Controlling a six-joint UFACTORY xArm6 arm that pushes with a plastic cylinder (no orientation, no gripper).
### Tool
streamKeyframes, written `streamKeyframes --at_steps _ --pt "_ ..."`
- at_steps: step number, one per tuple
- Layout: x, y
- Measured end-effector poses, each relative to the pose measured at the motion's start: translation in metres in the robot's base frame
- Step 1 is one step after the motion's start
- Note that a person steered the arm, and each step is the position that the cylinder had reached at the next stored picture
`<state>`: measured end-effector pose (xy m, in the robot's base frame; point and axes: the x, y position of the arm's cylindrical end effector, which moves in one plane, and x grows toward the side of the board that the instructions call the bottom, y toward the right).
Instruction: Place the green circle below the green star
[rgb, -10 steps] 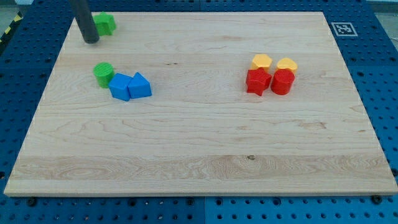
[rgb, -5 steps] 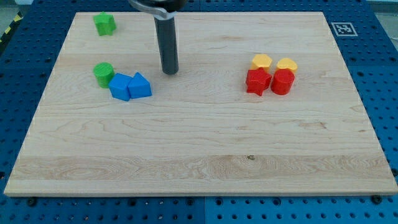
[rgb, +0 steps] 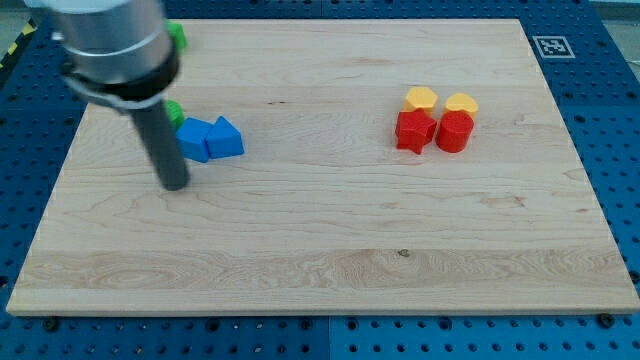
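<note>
At the left of the wooden board (rgb: 330, 230), my tip (rgb: 176, 184) of the robot's dark rod rests on the wood just below and slightly left of two blue blocks (rgb: 210, 139), which sit touching side by side; there are no fingers on this arm to open or close, only the bare rod. The arm's broad grey body fills the upper left of the frame and covers most of what matters: the green circle (rgb: 175, 108) shows only as a sliver beside the rod, just above and left of the blue pair, and the green star (rgb: 178, 35) peeks out as a small green edge near the board's top left corner. Far off at the right of the frame, two yellow blocks (rgb: 440, 100) stand directly above two red blocks (rgb: 434, 131) in a tight cluster, well clear of the work. The step in hand appears to be the approach, with the tip below the circle and not visibly touching it. The circle already seems to lie roughly beneath the star, so the next move likely calls for only a fine nudge, taken without disturbing the blue blocks beside it.
</note>
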<state>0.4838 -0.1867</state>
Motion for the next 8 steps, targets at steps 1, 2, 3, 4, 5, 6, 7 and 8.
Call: streamKeyframes --at_steps 1,2,3,4,5,6,7,8 --pt "-0.008 -0.01" --pt "-0.018 -0.001" --pt "-0.028 0.003" --pt "-0.039 0.003" --pt "-0.056 0.004" --pt "-0.06 -0.001" --pt "-0.065 -0.012" --pt "-0.074 0.015"
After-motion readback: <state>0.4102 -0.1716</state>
